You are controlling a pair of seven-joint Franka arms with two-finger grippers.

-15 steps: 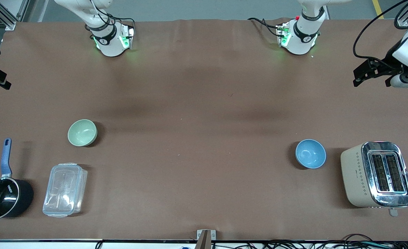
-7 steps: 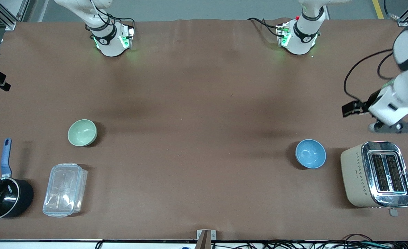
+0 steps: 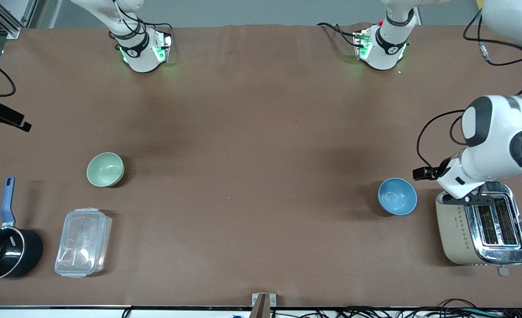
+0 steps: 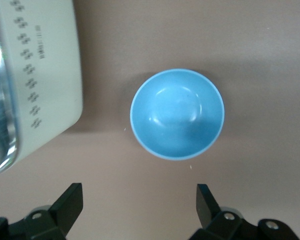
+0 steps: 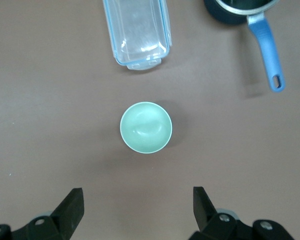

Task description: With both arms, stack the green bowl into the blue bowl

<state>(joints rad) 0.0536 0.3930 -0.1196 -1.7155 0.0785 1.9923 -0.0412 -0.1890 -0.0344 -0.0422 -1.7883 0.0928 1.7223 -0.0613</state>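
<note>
Front view: green bowl (image 3: 105,169) at right arm's end, blue bowl (image 3: 397,196) at left arm's; left gripper (image 4: 140,205) and right gripper (image 5: 137,205), each spread wide and empty, above own bowl.

A robotics lab bench: two white jointed arms bolted by green-lit bases (image 3: 143,53) at the frame's top, brown mat-covered table (image 3: 252,132), aluminium framing (image 3: 4,17) upper left, loose black cables (image 3: 398,312) along the bottom edge
</note>
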